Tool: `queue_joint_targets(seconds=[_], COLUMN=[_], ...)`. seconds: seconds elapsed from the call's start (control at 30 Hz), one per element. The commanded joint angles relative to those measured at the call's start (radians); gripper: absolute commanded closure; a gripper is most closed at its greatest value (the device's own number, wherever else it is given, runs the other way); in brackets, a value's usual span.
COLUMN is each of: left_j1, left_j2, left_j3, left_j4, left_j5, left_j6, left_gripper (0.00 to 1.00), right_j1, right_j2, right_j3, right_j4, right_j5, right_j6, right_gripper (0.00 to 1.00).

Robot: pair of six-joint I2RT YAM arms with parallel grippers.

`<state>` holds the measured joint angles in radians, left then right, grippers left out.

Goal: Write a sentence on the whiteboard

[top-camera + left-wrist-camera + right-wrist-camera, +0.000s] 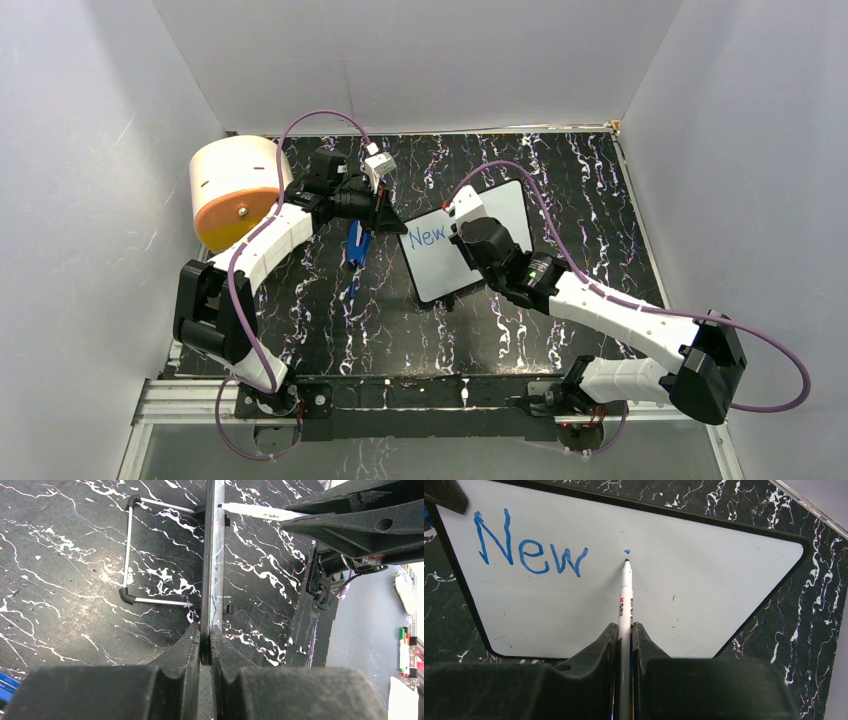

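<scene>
Start on the left: your left gripper [205, 647] is pressed together on the near edge of the whiteboard [438, 272], steadying it. The board stands on edge just right of the table's [330, 320] centre. On the board's face, the sentence [529, 550] so far reads only "New", in blue at the upper left. Just right of that word sits a single blue dot [627, 551]. Further right, your right gripper [625, 635] is pinching a white marker [625, 595], with its tip just under that dot. I judge you are early in the task: one word is done, the next is barely started, and the rest is not yet written.

The left wrist view shows the board edge-on, with a wire stand [129, 550] behind it and the marker tip apparently meeting the face, but no lettering can be read there. The top view alone shows both arms converging on the board, a peach drum [235, 190] at the back left and a blue pen-like thing [357, 245] lying near your left gripper. The right wrist view lets you read the word and see the dot, but it does not show whether the tip is touching.
</scene>
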<state>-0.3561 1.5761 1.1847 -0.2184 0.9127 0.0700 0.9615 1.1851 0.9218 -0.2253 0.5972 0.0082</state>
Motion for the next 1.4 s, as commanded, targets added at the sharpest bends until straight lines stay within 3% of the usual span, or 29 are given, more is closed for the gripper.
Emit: queue_joint_targets(seconds=[0.0, 0.9, 1.37], left_j1=[-0.008, -0.008, -0.008], left_j2=[0.007, 0.004, 0.008], left_j3=[0.005, 0.007, 0.006], left_j4=[-0.043, -0.045, -0.046], left_j5=[-0.006, -0.006, -0.002], left_j6=[0.037, 0.037, 0.037], left_gripper=[1.0, 1.0, 1.0], right_j1=[-0.005, -0.007, -0.006], right_j2=[0.005, 0.025, 0.036], right_j3=[0.015, 0.038, 0.041], right_j4=[0.064, -0.135, -0.049], right_j5=[0.001, -0.07, -0.114], right_j6=[0.006, 0.088, 0.082], right_gripper=[1.0, 1.0, 1.0])
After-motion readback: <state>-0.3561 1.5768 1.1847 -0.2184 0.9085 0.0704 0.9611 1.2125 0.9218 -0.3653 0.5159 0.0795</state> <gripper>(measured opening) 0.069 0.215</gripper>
